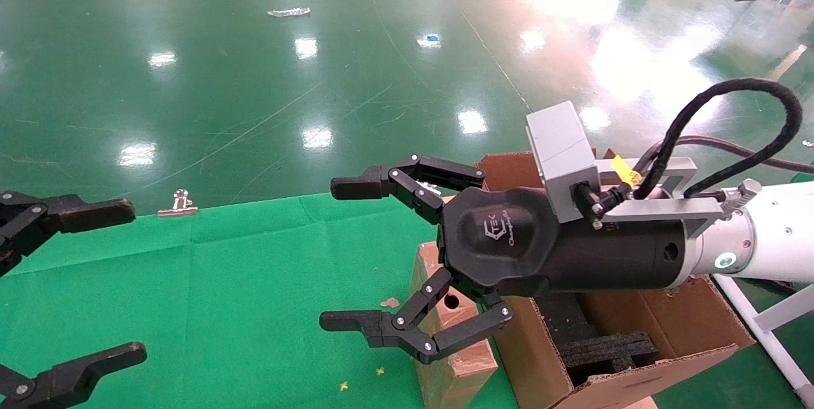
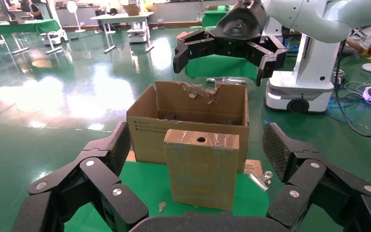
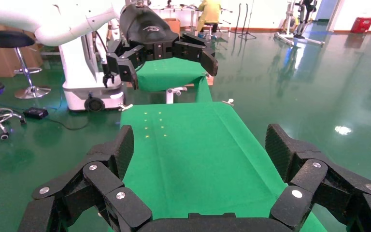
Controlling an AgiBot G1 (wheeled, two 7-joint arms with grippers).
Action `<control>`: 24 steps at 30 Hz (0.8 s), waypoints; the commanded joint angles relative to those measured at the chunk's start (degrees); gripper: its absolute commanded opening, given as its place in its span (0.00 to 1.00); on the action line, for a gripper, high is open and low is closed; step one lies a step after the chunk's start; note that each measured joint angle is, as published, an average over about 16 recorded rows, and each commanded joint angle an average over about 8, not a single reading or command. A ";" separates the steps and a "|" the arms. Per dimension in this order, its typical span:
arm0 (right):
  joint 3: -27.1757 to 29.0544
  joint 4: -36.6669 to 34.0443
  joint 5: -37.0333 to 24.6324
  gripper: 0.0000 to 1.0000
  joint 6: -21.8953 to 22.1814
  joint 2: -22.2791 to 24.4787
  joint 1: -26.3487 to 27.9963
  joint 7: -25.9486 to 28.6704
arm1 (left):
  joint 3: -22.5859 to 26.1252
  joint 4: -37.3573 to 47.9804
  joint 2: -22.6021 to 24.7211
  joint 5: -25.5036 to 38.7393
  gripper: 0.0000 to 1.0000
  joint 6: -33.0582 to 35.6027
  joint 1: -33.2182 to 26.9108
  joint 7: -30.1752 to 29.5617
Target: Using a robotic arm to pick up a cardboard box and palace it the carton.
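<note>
The small brown cardboard box stands upright on the green cloth, its thin side with the round hole facing up, right beside the large carton. My right gripper, on the white arm, is open and empty. It hovers above the box and points across the table. The left wrist view shows the box in front of the carton, with the right gripper high above them. My left gripper is open and empty at the table's left, facing the box. The right wrist view shows only cloth between its open fingers.
Black foam inserts lie inside the carton, whose far flap has a torn edge. A metal binder clip sits on the cloth's far edge, and another lies beside the box. The green cloth table stands on a glossy green floor.
</note>
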 commanded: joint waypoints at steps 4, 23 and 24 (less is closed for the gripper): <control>0.00 0.00 0.00 1.00 0.00 0.00 0.00 0.00 | 0.00 0.00 0.00 0.00 1.00 0.00 0.00 0.00; -4.23 3.57 -8.03 1.00 -0.79 -0.55 3.73 2.20 | 0.04 0.05 0.00 -0.02 1.00 0.01 -0.03 0.03; -5.26 3.73 -9.62 1.00 -1.11 -0.94 4.74 2.94 | 0.05 0.05 0.00 -0.02 1.00 0.01 -0.03 0.04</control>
